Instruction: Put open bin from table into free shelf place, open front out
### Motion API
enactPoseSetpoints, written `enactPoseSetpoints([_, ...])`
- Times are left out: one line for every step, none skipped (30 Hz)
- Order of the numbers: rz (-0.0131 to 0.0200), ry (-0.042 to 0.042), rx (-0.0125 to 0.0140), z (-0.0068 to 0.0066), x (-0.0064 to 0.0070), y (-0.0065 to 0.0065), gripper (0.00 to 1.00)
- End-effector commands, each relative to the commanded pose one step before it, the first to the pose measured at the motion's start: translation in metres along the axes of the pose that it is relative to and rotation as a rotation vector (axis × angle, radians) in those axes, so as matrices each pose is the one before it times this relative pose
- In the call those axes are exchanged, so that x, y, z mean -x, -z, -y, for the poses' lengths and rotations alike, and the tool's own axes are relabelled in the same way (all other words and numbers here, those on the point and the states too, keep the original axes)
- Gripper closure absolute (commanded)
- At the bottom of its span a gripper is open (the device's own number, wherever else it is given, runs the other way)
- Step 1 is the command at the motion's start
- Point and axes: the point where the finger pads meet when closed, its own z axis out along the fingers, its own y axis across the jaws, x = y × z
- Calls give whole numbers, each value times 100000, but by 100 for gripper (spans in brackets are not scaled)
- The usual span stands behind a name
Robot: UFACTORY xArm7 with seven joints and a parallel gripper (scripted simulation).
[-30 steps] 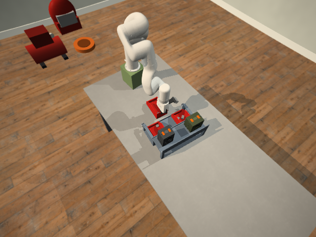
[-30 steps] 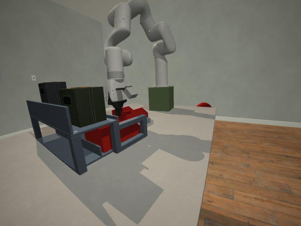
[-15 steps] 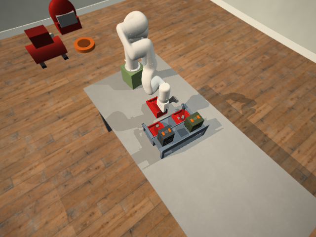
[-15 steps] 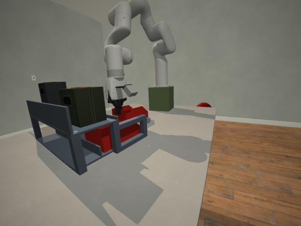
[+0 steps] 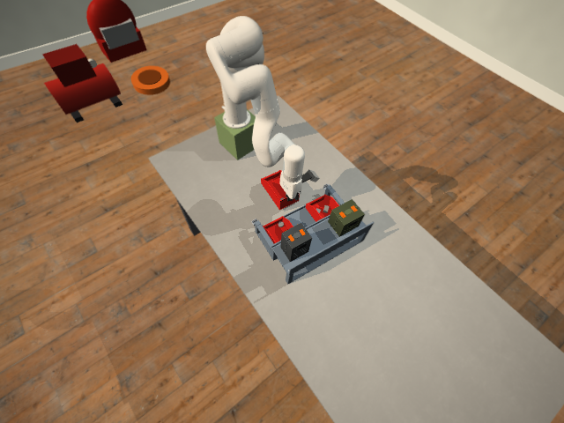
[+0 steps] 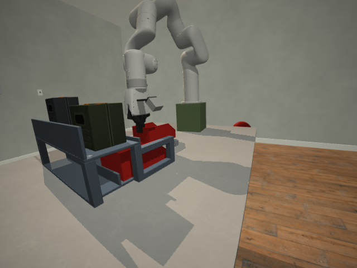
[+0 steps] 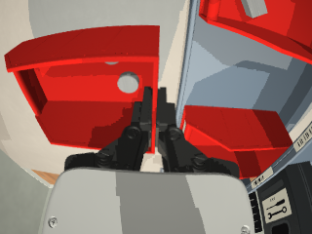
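The bin [image 5: 272, 187] [image 6: 158, 134] [image 7: 88, 80] is red, with a round grey part [image 7: 128, 83] inside. My gripper [image 5: 291, 198] [image 6: 140, 130] [image 7: 154, 99] points down and is shut on the bin's high rear wall, one finger on each side. The bin looks about level, its open front away from the shelf. I cannot tell whether its underside touches the table. On the blue-grey shelf [image 5: 332, 248] [image 6: 57, 138], two red bins [image 5: 275, 229] [image 5: 314, 210] with grey parts stand apart. The free place [image 5: 298, 220] [image 7: 224, 80] lies between them, beside the held bin.
A dark grey case [image 5: 287, 248] [image 6: 57, 110] and an olive case [image 5: 339, 223] [image 6: 95, 129] stand on the shelf's upper board, behind the row. A shelf post [image 6: 137, 164] stands at one end. The arm's green base [image 5: 227, 137] [image 6: 188, 116] is beyond the held bin.
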Motion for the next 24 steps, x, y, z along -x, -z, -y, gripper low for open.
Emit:
enactPoseSetpoints([-17,17,382,-165,-10,178,100])
enactPoseSetpoints([0,0,0,0,0,0,100])
enactPoseSetpoints([0,0,0,0,0,0,100])
enactPoseSetpoints([6,1,-16,4,0,102,100])
enactPoseSetpoints([-1,0,5,-6,0,128,100])
enactPoseSetpoints([-1,0,5,-6,0,128,100])
enactPoseSetpoints([-1,0,5,-6,0,128,100])
enactPoseSetpoints([-1,0,5,-6,0,128,100])
enactPoseSetpoints([0,0,0,0,0,0,100])
enactPoseSetpoints([0,0,0,0,0,0,100])
enactPoseSetpoints([0,0,0,0,0,0,100])
enactPoseSetpoints([0,0,0,0,0,0,100])
enactPoseSetpoints([0,0,0,0,0,0,100])
enactPoseSetpoints([0,0,0,0,0,0,100])
enactPoseSetpoints([0,0,0,0,0,0,100])
enactPoseSetpoints([0,0,0,0,0,0,100])
enactPoseSetpoints([0,0,0,0,0,0,100])
enactPoseSetpoints([0,0,0,0,0,0,100])
enactPoseSetpoints([0,0,0,0,0,0,100])
enactPoseSetpoints([0,0,0,0,0,0,100])
enactPoseSetpoints([2,1,-10,5,0,-57,100])
enactPoseSetpoints([0,0,3,-1,0,-44,100])
enactPoseSetpoints([0,0,3,-1,0,-44,100])
enactPoseSetpoints([0,0,3,-1,0,-44,100])
